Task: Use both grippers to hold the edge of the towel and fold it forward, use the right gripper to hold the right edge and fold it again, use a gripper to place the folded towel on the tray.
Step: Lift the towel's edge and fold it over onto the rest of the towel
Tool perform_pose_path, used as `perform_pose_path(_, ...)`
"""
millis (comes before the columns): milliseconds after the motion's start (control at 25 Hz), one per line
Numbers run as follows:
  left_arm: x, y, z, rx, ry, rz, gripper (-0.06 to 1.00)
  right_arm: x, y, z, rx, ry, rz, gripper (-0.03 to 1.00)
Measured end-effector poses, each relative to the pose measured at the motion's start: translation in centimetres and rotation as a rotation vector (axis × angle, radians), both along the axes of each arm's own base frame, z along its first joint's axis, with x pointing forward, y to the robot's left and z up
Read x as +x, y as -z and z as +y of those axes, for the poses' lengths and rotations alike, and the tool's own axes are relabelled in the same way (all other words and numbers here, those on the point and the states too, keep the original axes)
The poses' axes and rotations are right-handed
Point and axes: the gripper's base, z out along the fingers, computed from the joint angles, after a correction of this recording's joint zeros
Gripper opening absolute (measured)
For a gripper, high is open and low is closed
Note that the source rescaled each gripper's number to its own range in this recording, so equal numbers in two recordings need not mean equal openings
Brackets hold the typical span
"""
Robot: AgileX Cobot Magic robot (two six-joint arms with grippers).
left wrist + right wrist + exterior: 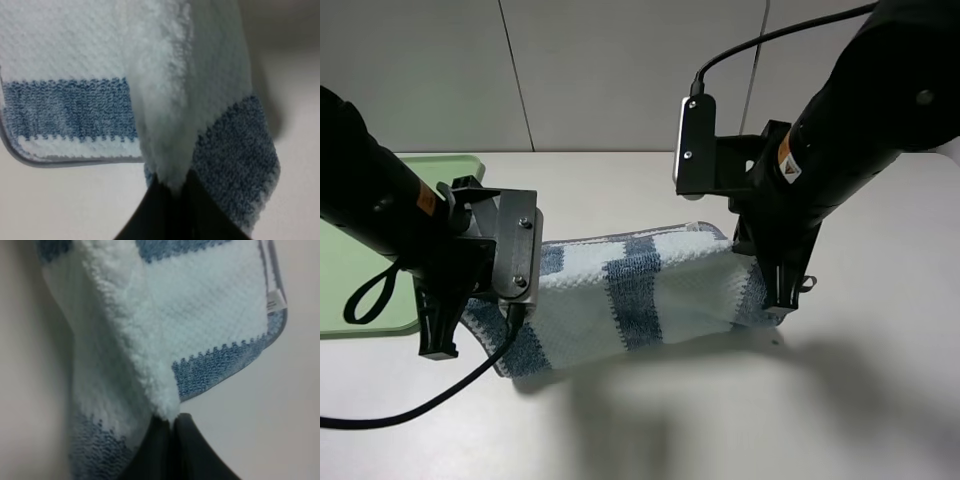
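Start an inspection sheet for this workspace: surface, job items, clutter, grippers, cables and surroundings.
Surface: pale table, with a shadow below the held cloth.
Job's things: blue-and-white striped towel held up between both grippers; green tray at the left, partly hidden by the left arm.
Clutter: nothing seen.
Grippers: left gripper, fingers shut on one end of the towel; right gripper, fingers shut on the other end.
Cables: black cable trails across the table from the left arm; second cable arcs above the right arm.
Surroundings: grey panelled wall behind.

Open table [720,420] frt; tray [440,165] at L
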Motion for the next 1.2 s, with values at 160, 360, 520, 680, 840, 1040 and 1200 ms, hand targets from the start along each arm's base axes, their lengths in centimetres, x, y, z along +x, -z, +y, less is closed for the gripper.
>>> perform_pose_path(160, 0.5, 0.0, 0.6, -0.006, -0.028, -0.012, 0.00, 0.8, 0.2, 0.6, 0.004, -0.017, -0.027, 0.00)
perform_pose_path(360, 1.2, 0.0, 1.3, -0.016, -0.064, -0.028, 0.00, 2.6, -0.6, 1.2, 0.045, 0.005, -0.065, 0.00)
perform_pose_path(520, 1.5, -0.1, 1.2, -0.027, -0.047, -0.067, 0.00, 3.8, -0.2, 1.3, 0.041, 0.028, -0.061, 0.00)
perform_pose_path(680, 1.8, -0.2, 1.1, -0.037, -0.035, -0.102, 0.00, 4.4, -0.1, 1.4, 0.033, 0.020, -0.076, 0.00)
perform_pose_path(840, 2.4, 0.6, 0.9, -0.019, -0.028, -0.096, 0.00, 4.6, 0.1, 1.6, 0.036, 0.008, -0.090, 0.00)
perform_pose_path(1040, 4.5, 1.4, 0.9, 0.000, -0.067, -0.073, 0.00, 5.0, 1.0, 1.9, 0.021, -0.005, -0.088, 0.00)
perform_pose_path(1200, 5.8, 0.8, 1.1, -0.011, -0.086, -0.100, 0.00, 6.0, 1.6, 1.5, 0.032, 0.011, -0.096, 0.00)
